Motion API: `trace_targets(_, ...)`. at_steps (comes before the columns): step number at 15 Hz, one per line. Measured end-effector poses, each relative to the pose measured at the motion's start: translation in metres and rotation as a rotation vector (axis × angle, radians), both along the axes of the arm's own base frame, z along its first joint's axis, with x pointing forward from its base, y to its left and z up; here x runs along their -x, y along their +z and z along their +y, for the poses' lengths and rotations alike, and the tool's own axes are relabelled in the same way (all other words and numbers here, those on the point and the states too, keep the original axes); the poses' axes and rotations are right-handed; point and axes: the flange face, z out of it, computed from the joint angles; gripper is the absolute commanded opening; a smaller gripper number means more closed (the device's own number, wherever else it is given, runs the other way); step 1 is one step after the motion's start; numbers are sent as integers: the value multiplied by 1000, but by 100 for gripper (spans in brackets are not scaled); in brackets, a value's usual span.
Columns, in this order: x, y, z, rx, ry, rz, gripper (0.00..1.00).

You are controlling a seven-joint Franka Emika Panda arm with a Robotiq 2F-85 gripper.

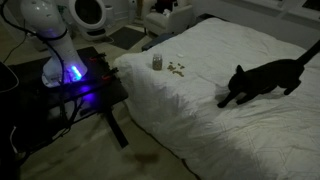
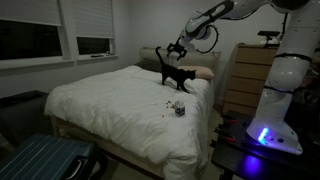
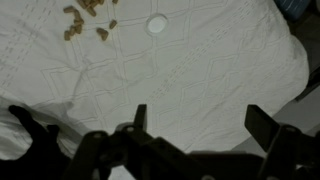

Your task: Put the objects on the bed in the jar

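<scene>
Gripper is wide open with nothing in it, hanging over the bed. The bits and jar sit near each other, well away from it. Arm is stretched far out.

The room is dim. In both exterior views the white bed is the brightest surface. It looks greyish and grainy, with soft shadows marking its folds. A blue-violet glow from the robot base flares slightly and tints the dark counter beneath it. The cat reads as a flat black shape without detail. The windows are dark. In the wrist view the cover is softly and evenly lit. The claw along the lower edge is a blurred black silhouette. The jar shows as a washed-out white disc, and the objects look soft.
</scene>
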Motion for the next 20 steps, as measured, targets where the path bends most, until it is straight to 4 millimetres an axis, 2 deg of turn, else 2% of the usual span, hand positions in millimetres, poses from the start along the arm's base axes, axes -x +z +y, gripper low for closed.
trace_targets(5,-7,-18,-26,-44,-126,15,100)
trace_targets(11,-15,-43,-42,-95,-236,48,100)
trace_targets(20,-27,-107,-70,-144,-321,141,100)
